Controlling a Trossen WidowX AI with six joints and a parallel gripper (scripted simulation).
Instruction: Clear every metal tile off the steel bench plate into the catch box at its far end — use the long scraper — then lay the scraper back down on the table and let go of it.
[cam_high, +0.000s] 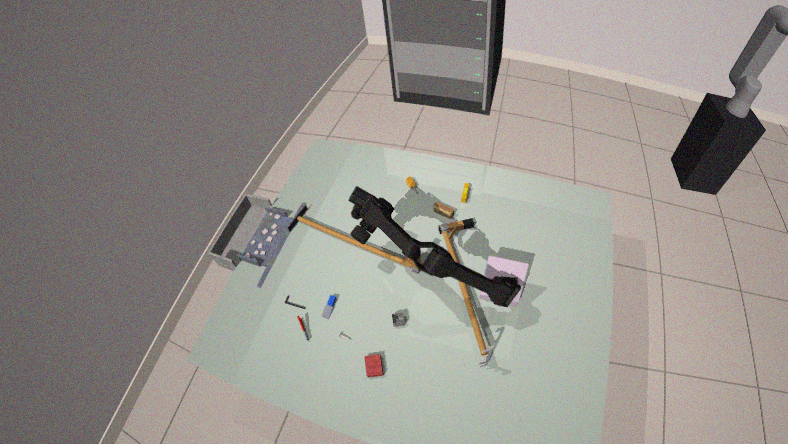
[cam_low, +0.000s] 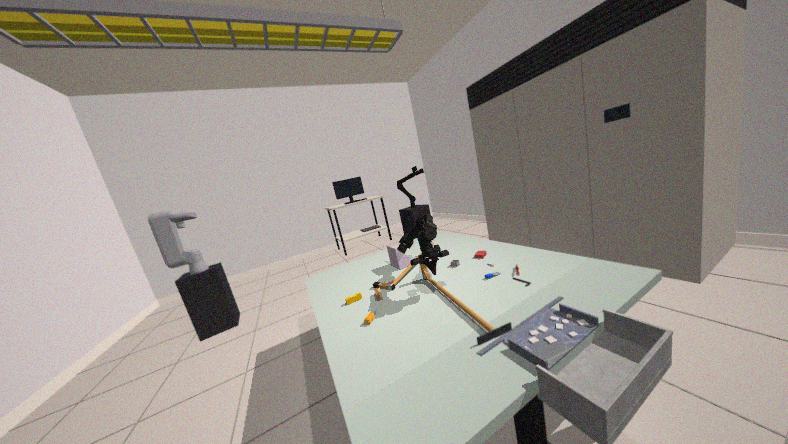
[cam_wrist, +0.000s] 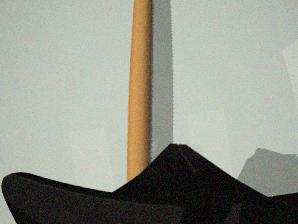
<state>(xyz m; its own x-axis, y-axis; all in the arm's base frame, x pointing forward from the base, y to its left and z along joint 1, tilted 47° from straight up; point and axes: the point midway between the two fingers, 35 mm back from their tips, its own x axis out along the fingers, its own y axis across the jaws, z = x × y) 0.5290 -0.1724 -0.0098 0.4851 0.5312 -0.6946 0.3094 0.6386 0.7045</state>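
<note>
End effector (cam_high: 361, 234) first: its fingers are pressed right together, closed with nothing visibly pinched between them. It hangs over the long orange-handled scraper (cam_high: 336, 230), partway along the shaft. In the wrist view the orange shaft (cam_wrist: 140, 63) runs straight ahead across the pale green surface (cam_high: 386, 386), throws a shadow beside itself and disappears under the black body of the end effector. Whether the fingers touch the shaft, I cannot tell.

Now the scraper itself. It lies slantwise on the surface, its dark blade (cam_high: 301, 211) at the near edge of the blue-grey steel bench plate (cam_high: 274, 250). The small white metal tiles (cam_high: 265, 233) are scattered across that plate, none swept off yet. The open grey catch box (cam_high: 227, 230) sits just past the plate's far end, hanging off the edge of the surface.

Behind the arm, a second orange-handled tool (cam_high: 468, 303) lies crosswise, with a pink block (cam_high: 510, 270) beside it.
</note>
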